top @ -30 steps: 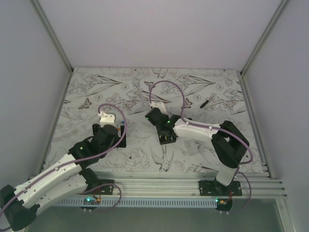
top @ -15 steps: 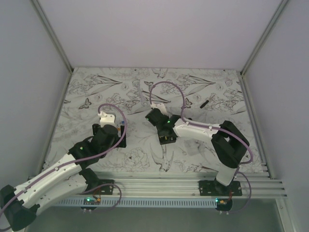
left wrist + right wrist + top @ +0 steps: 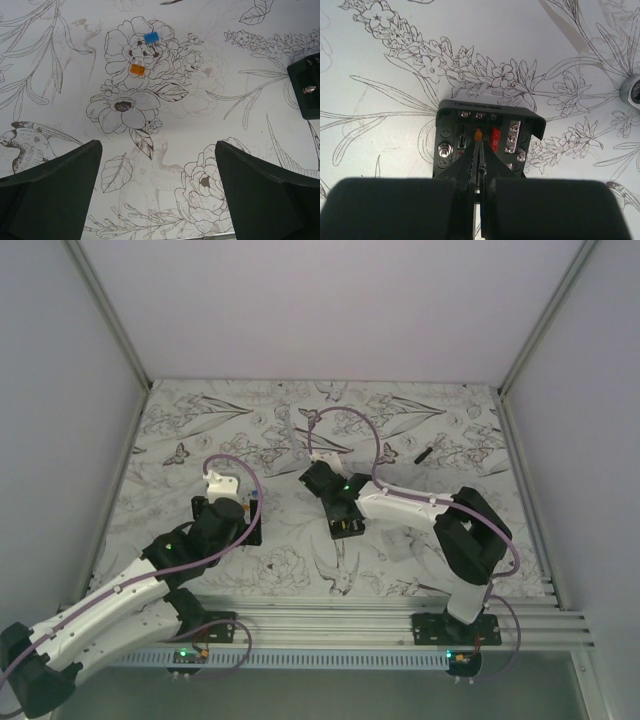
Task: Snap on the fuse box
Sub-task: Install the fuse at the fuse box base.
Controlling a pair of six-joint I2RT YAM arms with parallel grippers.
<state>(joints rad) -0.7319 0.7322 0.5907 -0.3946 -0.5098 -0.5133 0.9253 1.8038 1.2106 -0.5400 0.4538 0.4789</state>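
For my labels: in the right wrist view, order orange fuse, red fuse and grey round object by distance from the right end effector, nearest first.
1. Orange fuse, centre.
2. Red fuse, just right of it.
3. Grey object, far right edge.

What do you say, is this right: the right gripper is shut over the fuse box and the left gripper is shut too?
No. The left gripper is open, its fingers wide apart, as the left wrist view shows. The right gripper is indeed shut over the fuse box.
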